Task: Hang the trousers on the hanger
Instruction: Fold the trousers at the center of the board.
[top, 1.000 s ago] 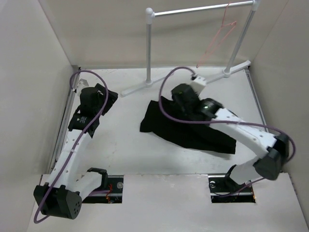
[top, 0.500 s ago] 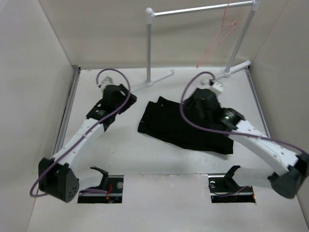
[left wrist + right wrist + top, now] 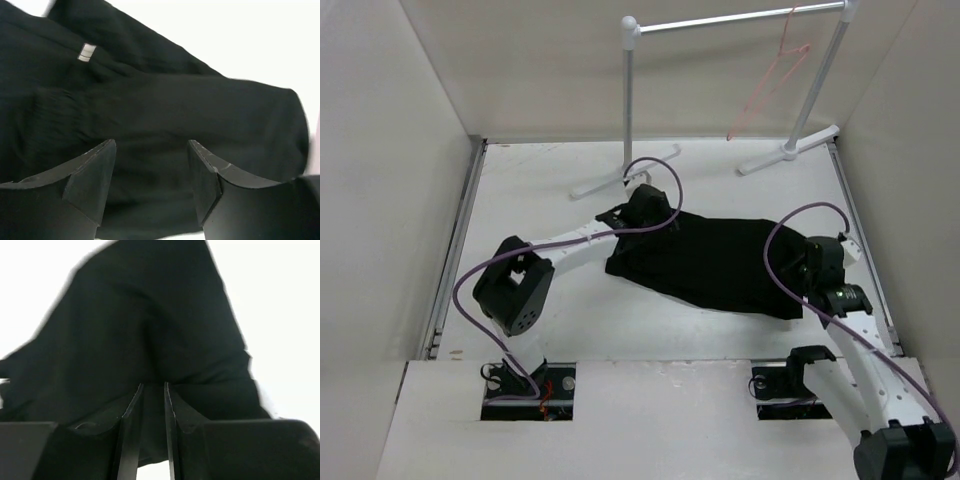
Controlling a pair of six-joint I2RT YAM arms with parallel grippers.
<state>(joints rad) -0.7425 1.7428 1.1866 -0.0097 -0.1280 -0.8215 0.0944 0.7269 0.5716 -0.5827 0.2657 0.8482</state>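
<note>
The trousers (image 3: 710, 265) lie flat on the table (image 3: 550, 200), stretched from left to right across its middle, a dark band between my two arms. My left gripper (image 3: 152, 167) hangs over their far left end, close to the foot of the rail (image 3: 628, 100). Its fingers (image 3: 92, 172) are spread well apart, and black cloth fills the view beneath them. I cannot tell whether the tips touch the fabric. A small white label (image 3: 86, 52) shows on the cloth far from those fingers, to the left in the wrist view.

My right gripper (image 3: 153, 415) sits at the right end of the trousers, near the right wall. Its fingers are drawn almost together, with only a narrow slot between them, and that slot is filled with the black fabric beneath, but I am not pinching a fold of the trousers there. The cloth spreads away from the tips towards the far side.

The hanger (image 3: 768, 85), thin and pink-red, hangs by its hook from the right part of the rail's top bar, at the far side of the table and well apart from the trousers and from both grippers
</note>
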